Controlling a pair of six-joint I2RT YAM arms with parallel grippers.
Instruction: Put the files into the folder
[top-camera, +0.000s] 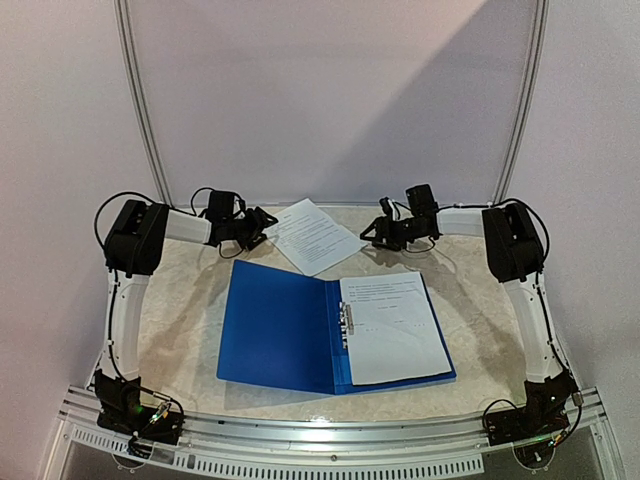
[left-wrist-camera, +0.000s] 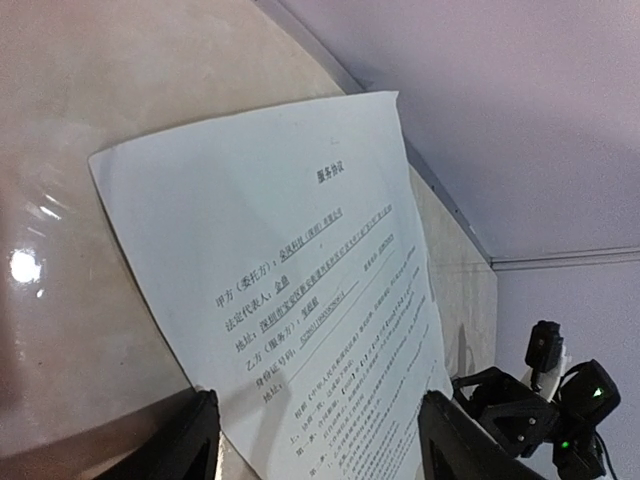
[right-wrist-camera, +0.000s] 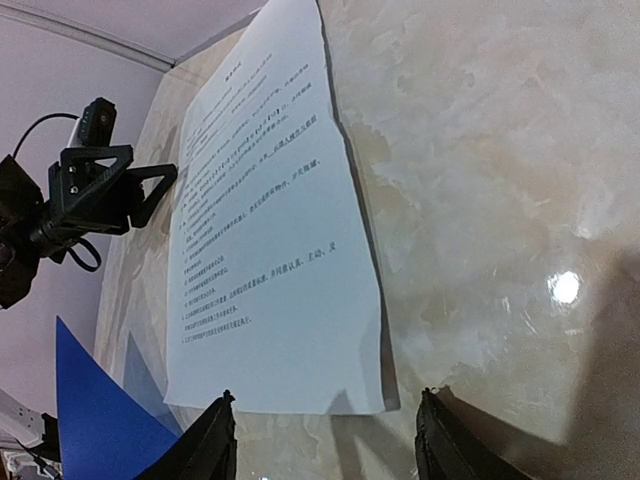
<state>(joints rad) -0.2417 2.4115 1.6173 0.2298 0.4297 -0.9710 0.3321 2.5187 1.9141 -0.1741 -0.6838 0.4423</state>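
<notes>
L hand (top-camera: 266, 222) spread, aimed inward at sheet (top-camera: 313, 235); R hand (top-camera: 370, 235) mirrors

A loose sheet (top-camera: 312, 236) lies flat on the table (top-camera: 180, 300), between the left gripper (top-camera: 266, 222) and the right gripper (top-camera: 371, 233), straight ahead of the fingertips of each. The folder (top-camera: 275, 325) lies opened out, nearer the arm bases than both grippers and just beside the loose sheet. A second sheet (top-camera: 395, 328) lies on the folder's right half, on the near side of the right gripper, with the clip (top-camera: 347, 320) at its left edge.
</notes>
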